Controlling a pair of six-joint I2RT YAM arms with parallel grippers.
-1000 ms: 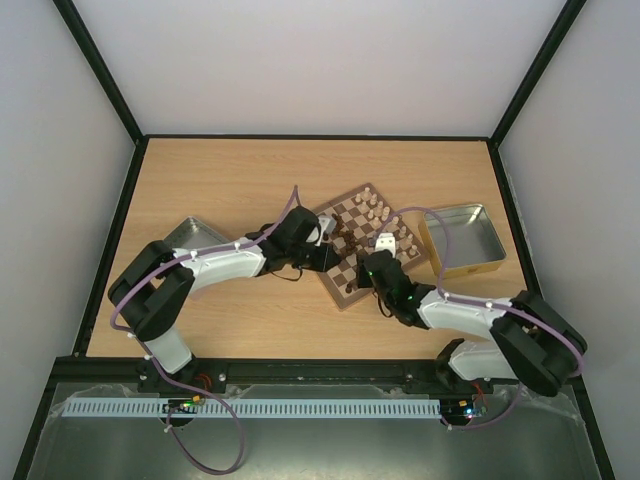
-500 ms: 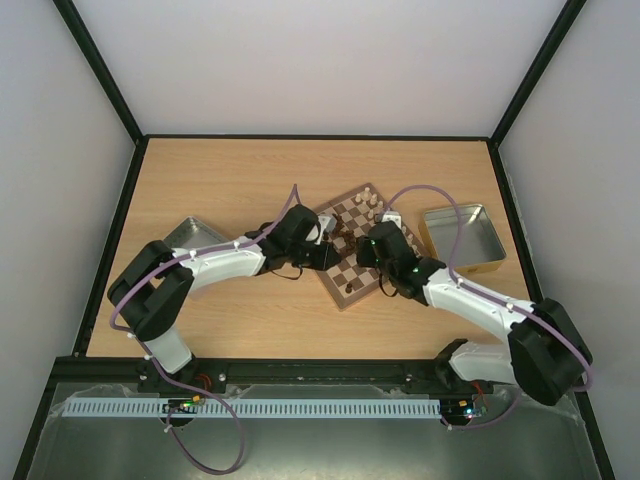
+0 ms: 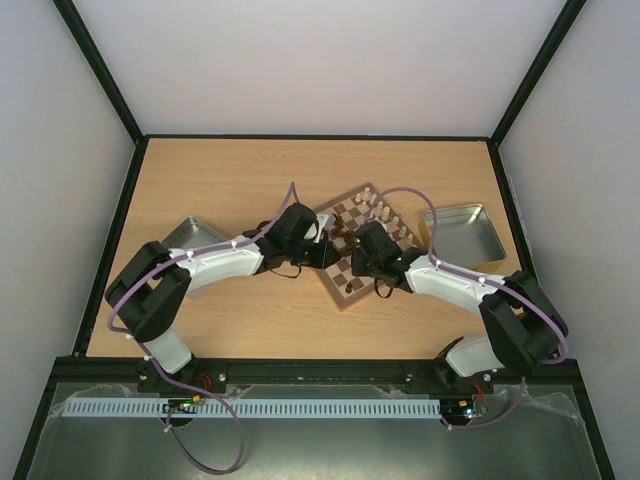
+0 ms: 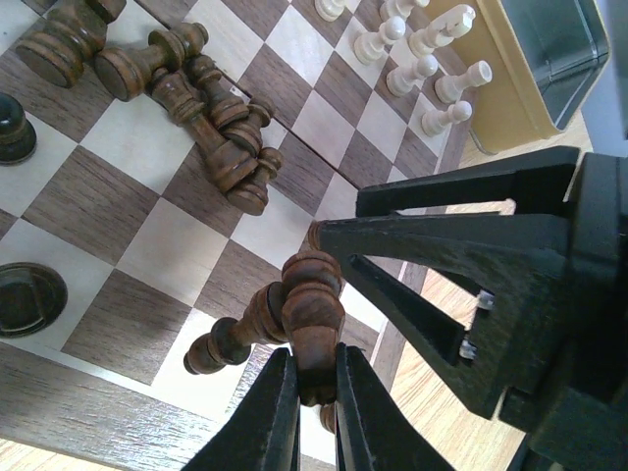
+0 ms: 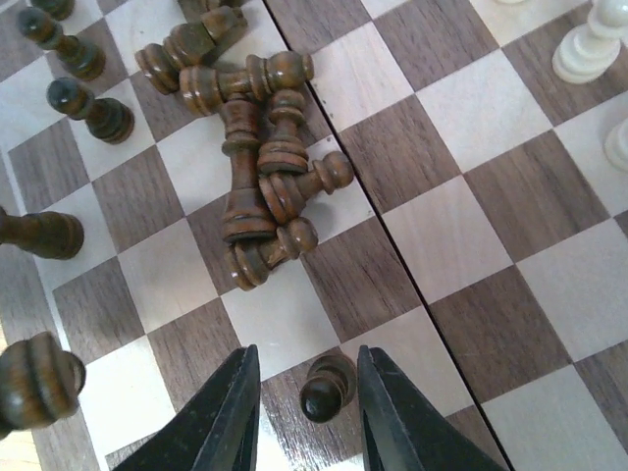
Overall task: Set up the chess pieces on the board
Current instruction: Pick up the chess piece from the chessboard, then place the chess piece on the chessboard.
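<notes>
We see soft, even light from above in the overhead view: the pale walls glare near white, and the table (image 3: 220,180) carries only faint shadows. In the left wrist view the left gripper (image 4: 316,378) and its dark piece (image 4: 312,314) blur slightly at bottom centre, and the tin (image 4: 549,49) at upper right is soft. The right wrist view is crisp; the chess pieces (image 5: 260,186) cast short, diffuse shadows, while the right gripper (image 5: 304,361) softens at the bottom edge.

A wooden table (image 3: 220,180) with white walls (image 3: 330,60)
The table top was light brown with a dark edge. The walls were plain, and black bars (image 3: 102,72) ran up the corners.
</notes>
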